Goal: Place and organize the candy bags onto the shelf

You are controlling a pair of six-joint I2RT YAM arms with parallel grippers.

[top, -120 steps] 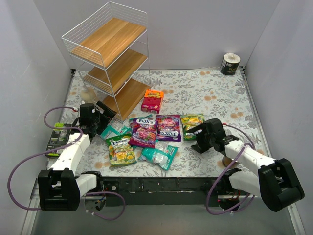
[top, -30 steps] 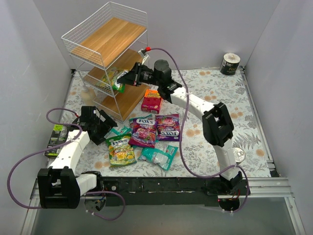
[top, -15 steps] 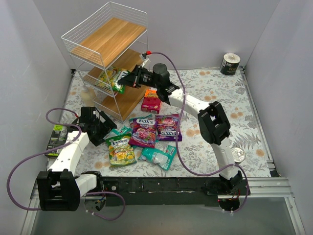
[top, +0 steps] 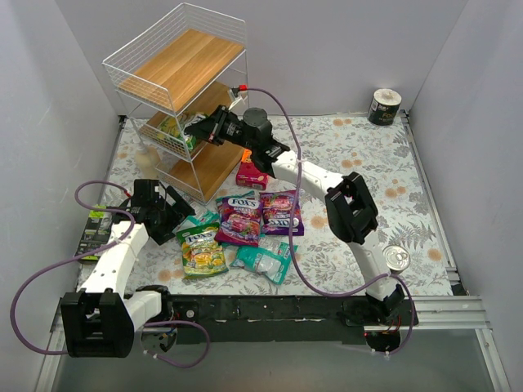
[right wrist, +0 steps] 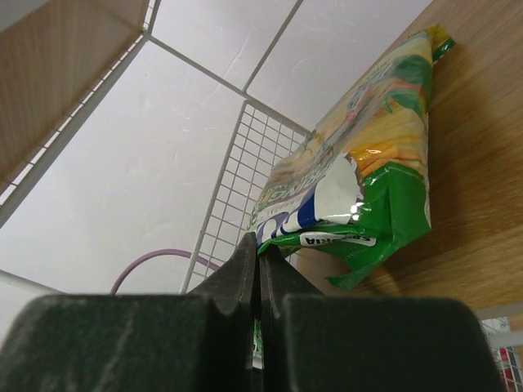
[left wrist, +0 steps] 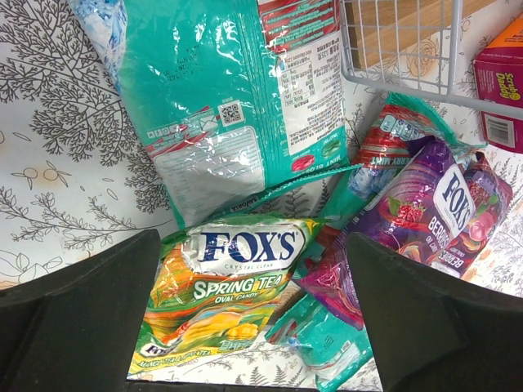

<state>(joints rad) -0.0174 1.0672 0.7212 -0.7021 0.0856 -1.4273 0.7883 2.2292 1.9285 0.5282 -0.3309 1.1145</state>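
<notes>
The shelf [top: 180, 65] is a white wire rack with slanted wood tiers at the back left. My right gripper [top: 196, 129] reaches into its middle tier, shut on the edge of a yellow-green candy bag [top: 173, 128]. The right wrist view shows the right gripper [right wrist: 260, 245] pinching that bag [right wrist: 368, 163], which lies on the wood against the wire wall. My left gripper [top: 169, 211] hangs open near the shelf's foot. In its wrist view the left gripper [left wrist: 253, 310] is above a Spring Tea bag [left wrist: 225, 286], beside a teal bag [left wrist: 237, 106] and a purple bag [left wrist: 425, 212].
On the floral cloth lie two purple bags [top: 242, 219], teal bags [top: 264, 260] and the Spring Tea bag [top: 202, 251]. An orange-pink box [top: 253, 170] sits by the shelf's foot. A can [top: 397, 258] stands at right, a roll [top: 384, 106] at the back right.
My right gripper has carried the yellow-green bag leftward, deeper into the shelf's middle tier. The left arm has hardly moved.
</notes>
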